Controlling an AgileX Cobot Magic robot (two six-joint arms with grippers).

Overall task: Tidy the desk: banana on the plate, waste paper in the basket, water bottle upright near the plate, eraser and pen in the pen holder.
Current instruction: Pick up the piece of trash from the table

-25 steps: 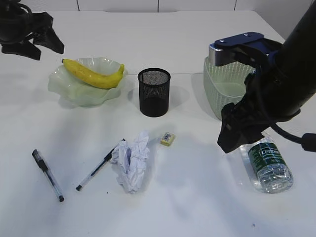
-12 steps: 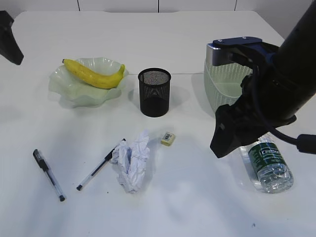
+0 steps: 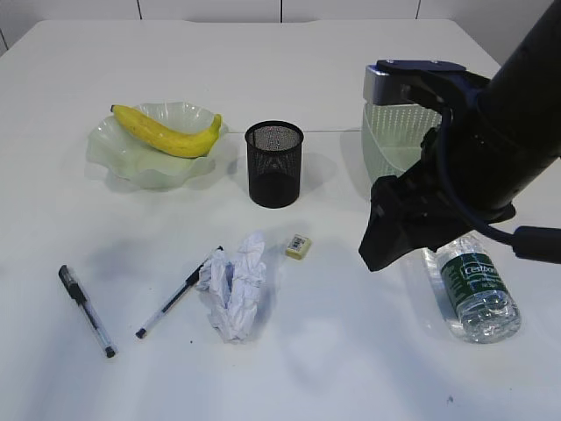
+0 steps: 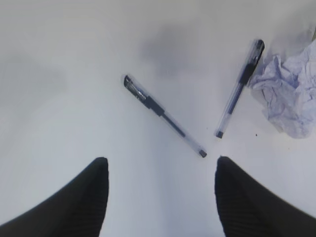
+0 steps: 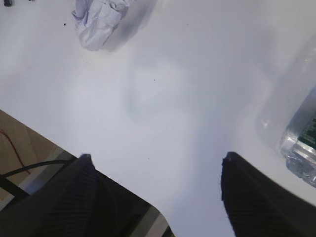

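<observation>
Exterior view shows the banana [image 3: 166, 132] already on the plate [image 3: 131, 162], while 2 pens [image 3: 85, 310], the paper wad [image 3: 237, 285] and the eraser [image 3: 298, 246] lie loose on the bench [image 3: 351, 368]. The bottle [image 3: 473, 289] lies flat beside the basket [image 3: 394, 145], partly under the right hand [image 5: 158, 187], whose jaws stand open and empty. The left hand [image 4: 160, 197] hangs open above the pens. Lowering carelessly, the right hand could nudge the round bottle and roll it toward the bench edge.

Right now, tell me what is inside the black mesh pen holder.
The pen holder looks empty through its mesh, though its floor is too dark to be sure. Both pens and the eraser lie on the desk.
</observation>
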